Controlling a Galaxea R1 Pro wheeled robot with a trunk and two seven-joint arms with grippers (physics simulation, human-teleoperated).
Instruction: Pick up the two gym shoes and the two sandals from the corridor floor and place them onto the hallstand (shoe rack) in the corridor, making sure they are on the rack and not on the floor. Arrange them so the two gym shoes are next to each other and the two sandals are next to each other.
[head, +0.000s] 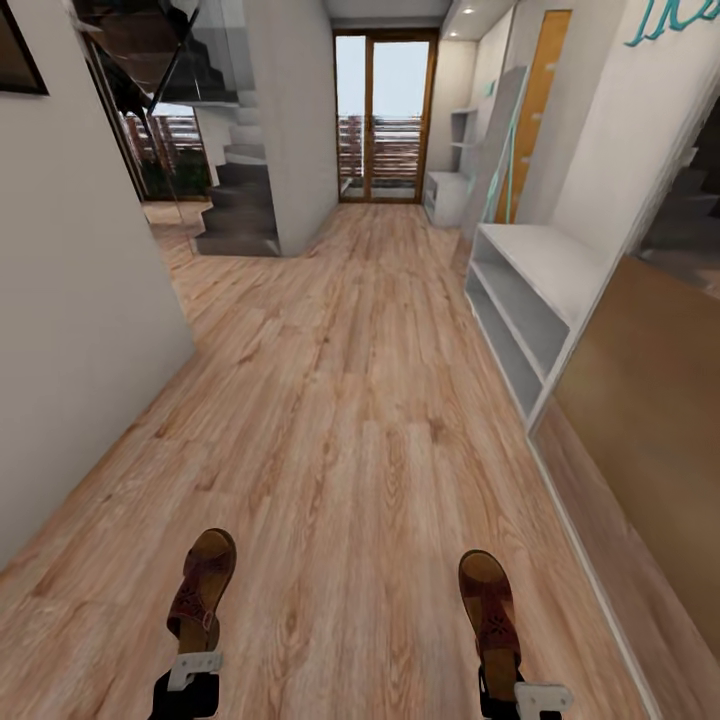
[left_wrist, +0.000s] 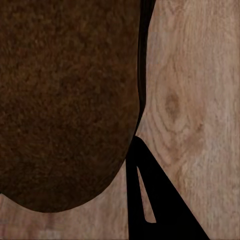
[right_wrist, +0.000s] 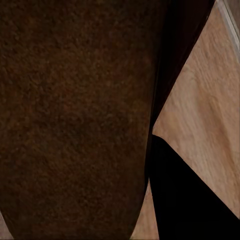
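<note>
Left gripper (head: 190, 668): you grip one sandal (head: 203, 588) at its heel
Right gripper (head: 525, 695): you grip the other sandal (head: 489, 610)
Hallstand (head: 535, 290): ahead, right; top bare

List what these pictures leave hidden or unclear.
- Left gripper: finger closure hidden behind the left sandal, head view.
- Right gripper: cut by the bottom edge.
- Wrist views: the sandal soles hide the fingers.
- Far shelves: too small to tell contents.
</note>
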